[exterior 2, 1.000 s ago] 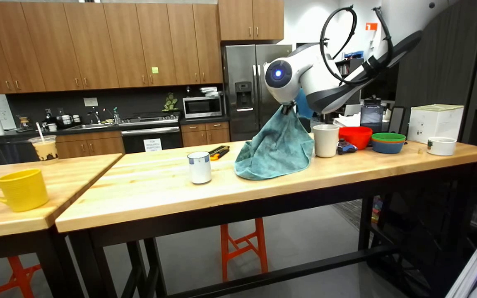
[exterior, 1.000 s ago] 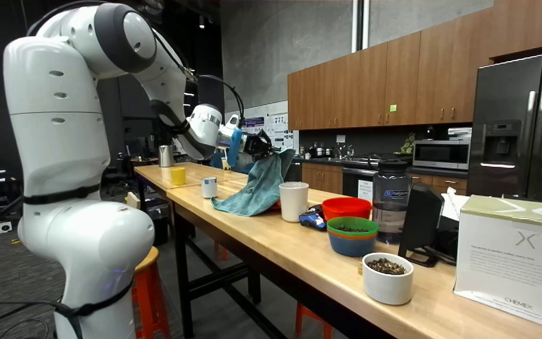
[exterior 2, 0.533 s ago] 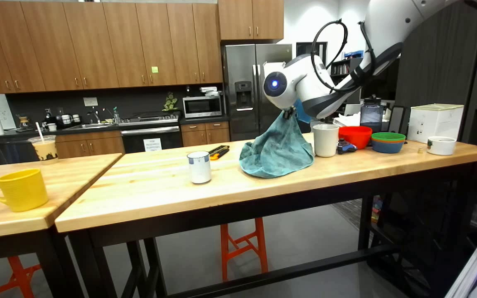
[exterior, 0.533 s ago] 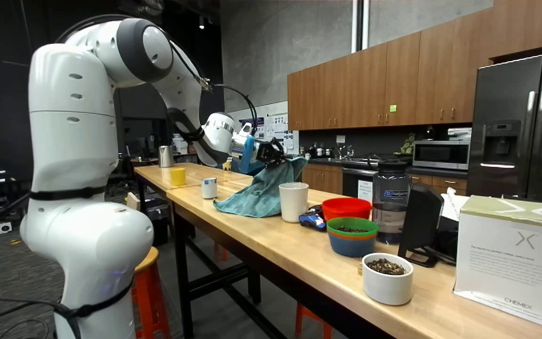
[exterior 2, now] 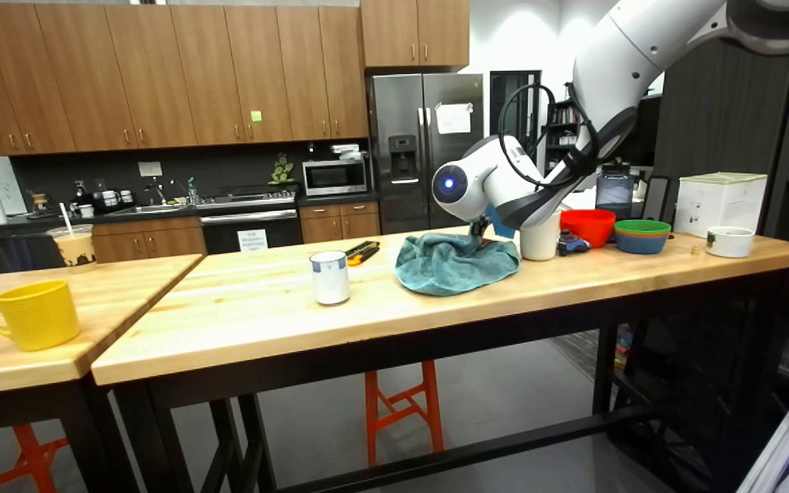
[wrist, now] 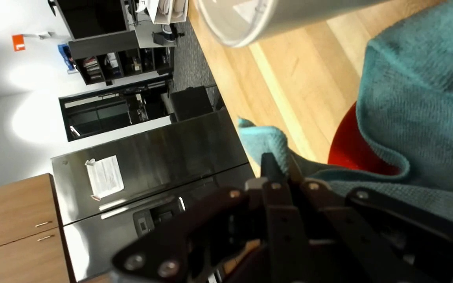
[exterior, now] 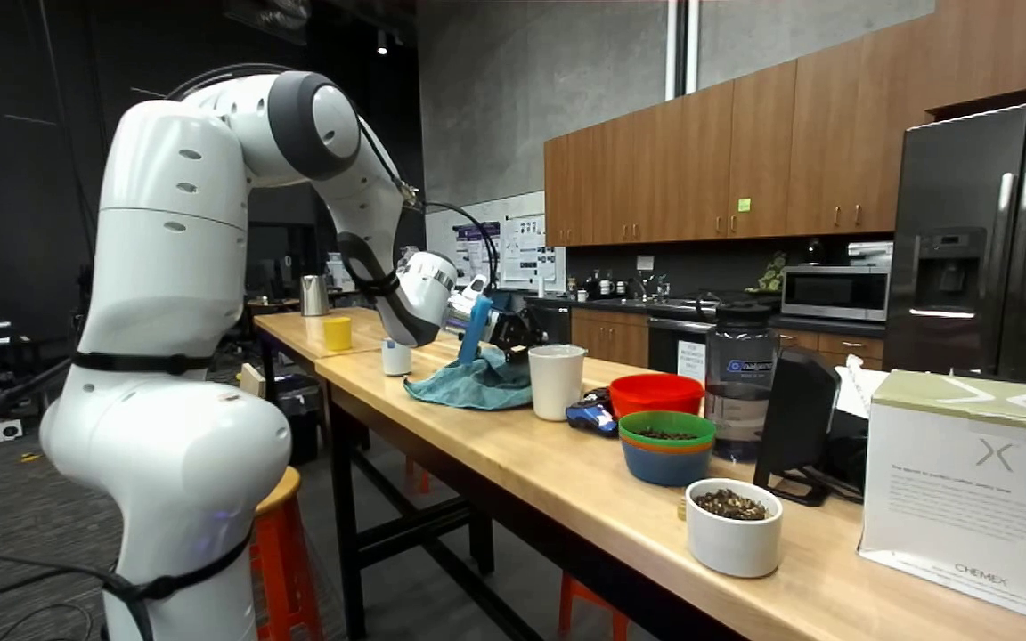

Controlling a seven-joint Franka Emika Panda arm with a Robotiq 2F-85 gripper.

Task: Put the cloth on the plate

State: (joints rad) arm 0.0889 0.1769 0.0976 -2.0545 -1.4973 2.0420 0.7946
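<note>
The teal cloth lies crumpled on the wooden table in both exterior views [exterior: 468,385] [exterior 2: 455,267]; it fills the right of the wrist view [wrist: 419,90]. The plate shows in the wrist view as a red curved rim [wrist: 358,147] partly under the cloth; in the exterior views the cloth hides it. My gripper [wrist: 283,169] is shut on a corner of the cloth, which sticks out past the fingertips. In both exterior views the gripper [exterior: 515,343] [exterior 2: 479,229] is low over the cloth's far side, just above the table.
A tall white cup [exterior: 557,383] stands right beside the cloth and gripper. Beyond it are a blue-black object [exterior: 593,415], a red bowl [exterior: 655,393] and stacked bowls [exterior: 666,458]. A white mug [exterior 2: 331,277] and dark-orange tools [exterior 2: 363,253] lie on the cloth's other side.
My gripper has moved down toward the table, carrying the cloth's held corner with it. The cloth has gone from a tall hanging drape to a low heap.
</note>
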